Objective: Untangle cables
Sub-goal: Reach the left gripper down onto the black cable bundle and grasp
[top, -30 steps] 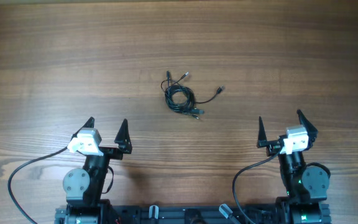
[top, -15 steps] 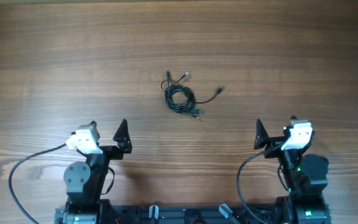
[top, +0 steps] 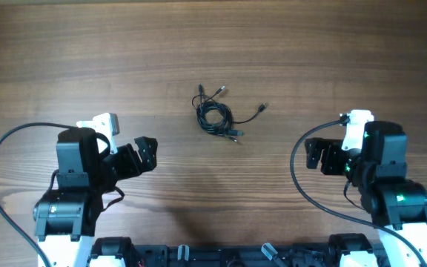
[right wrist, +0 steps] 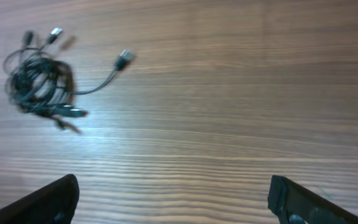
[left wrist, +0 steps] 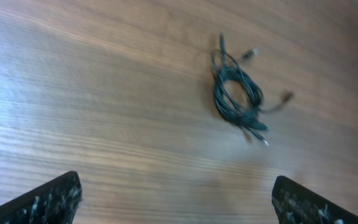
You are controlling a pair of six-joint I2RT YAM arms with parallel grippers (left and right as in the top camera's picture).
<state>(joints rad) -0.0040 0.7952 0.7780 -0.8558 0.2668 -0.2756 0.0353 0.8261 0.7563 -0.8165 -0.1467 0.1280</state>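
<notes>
The cables [top: 215, 116] lie as one small tangle of thin black wires on the wooden table, with a plug end sticking out to the right [top: 262, 108]. My left gripper [top: 130, 141] hovers to the tangle's lower left, open and empty. My right gripper [top: 336, 141] hovers to its lower right, also open and empty. In the left wrist view the cables [left wrist: 236, 96] sit ahead and right of centre, beyond the wide-apart fingertips [left wrist: 55, 199]. In the right wrist view the cables [right wrist: 39, 84] lie at the upper left, far from the fingertips [right wrist: 303, 202].
Bare wooden table [top: 213, 44] surrounds the tangle on all sides. Thick black arm cables loop at the left [top: 6, 148] and right [top: 296, 178] of the arm bases. The mounting rail runs along the front edge [top: 213, 256].
Both arms have turned their grippers while keeping them at about the same height and place. Both grippers stayed open. The cable tangle has not moved.
</notes>
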